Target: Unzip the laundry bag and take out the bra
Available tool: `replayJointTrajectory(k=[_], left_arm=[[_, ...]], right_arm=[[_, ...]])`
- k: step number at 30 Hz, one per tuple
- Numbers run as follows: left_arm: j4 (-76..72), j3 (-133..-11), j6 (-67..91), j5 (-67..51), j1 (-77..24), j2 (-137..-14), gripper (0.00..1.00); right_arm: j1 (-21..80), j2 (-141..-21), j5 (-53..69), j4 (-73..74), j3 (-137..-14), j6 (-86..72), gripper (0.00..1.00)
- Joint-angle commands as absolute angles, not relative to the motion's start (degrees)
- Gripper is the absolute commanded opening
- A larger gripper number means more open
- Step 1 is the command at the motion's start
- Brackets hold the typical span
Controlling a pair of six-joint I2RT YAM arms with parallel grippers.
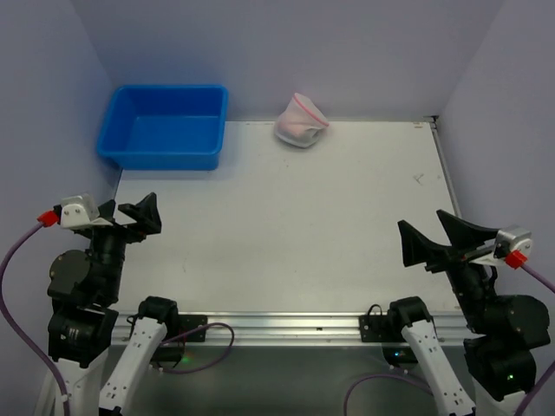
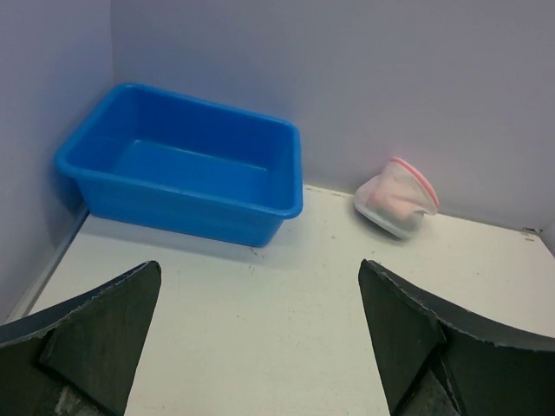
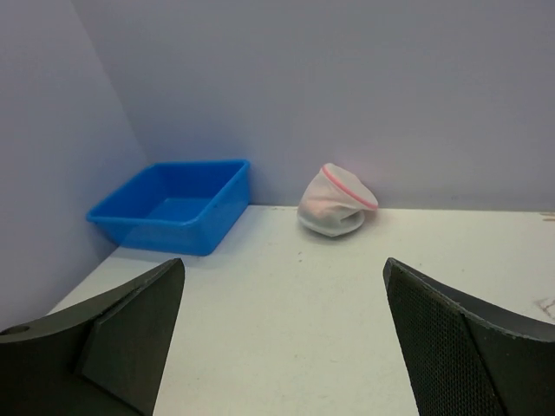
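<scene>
Left claw (image 1: pixel 130 214) and right claw (image 1: pixel 438 238) both gape wide and hold nothing, poised high over the left and right sides of the counter (image 1: pixel 286 225). The laundry bag (image 1: pixel 301 121) lies far ahead of both claws, against the back wall. A blue tub (image 1: pixel 160 159) stands ahead of the left claw, apart from the bag.

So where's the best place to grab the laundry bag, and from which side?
Probably the pink zipper rim running across the top of the bag, approached from the near side and slightly above. The bag sits slumped close to the back wall, leaving little room behind it, and the raised rim is likely firmer than the limp mesh. The zipper pull is too small to make out.
</scene>
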State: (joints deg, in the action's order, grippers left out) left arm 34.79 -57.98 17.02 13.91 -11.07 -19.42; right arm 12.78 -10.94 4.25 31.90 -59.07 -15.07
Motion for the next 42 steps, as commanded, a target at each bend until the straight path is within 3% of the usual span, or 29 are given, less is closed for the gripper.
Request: replayJointTrajectory(k=[1, 7, 14, 20, 29, 35, 42], left_arm=[[31.2, -55.9, 17.93, 14.77, -11.51, -19.86, 1.0], [27.43, -48.97, 19.51, 11.26, -11.51, -22.41, 1.0], [19.26, -40.44, 23.11, 4.05, -11.51, -28.38, 1.0], [12.31, -34.12, 23.2, 2.02, -11.51, -30.06, 1.0], [11.95, -32.87, 21.71, 4.48, -11.43, -29.44, 1.0], [12.39, -32.52, 21.1, 5.36, -11.08, -30.06, 1.0], [12.66, -32.52, 21.18, 5.72, -10.64, -31.46, 1.0]], right_arm=[[12.66, -14.49, 7.55, 31.2, -58.54, -17.66, 0.99], [12.66, -25.73, 13.88, 29.72, -60.37, -21.96, 0.99], [12.57, -49.27, 14.85, 20.04, -65.64, -34.08, 0.99], [12.57, -76.61, 10.73, 11.09, -76.19, -43.41, 0.99], [10.9, -116.58, 5.54, 8.0, -104.04, -52.64, 0.99], [10.64, -134.7, 8.96, 5.98, -117.85, -55.8, 0.99], [10.55, -146.24, 16.16, 0.35, -125.49, -61.52, 0.98]])
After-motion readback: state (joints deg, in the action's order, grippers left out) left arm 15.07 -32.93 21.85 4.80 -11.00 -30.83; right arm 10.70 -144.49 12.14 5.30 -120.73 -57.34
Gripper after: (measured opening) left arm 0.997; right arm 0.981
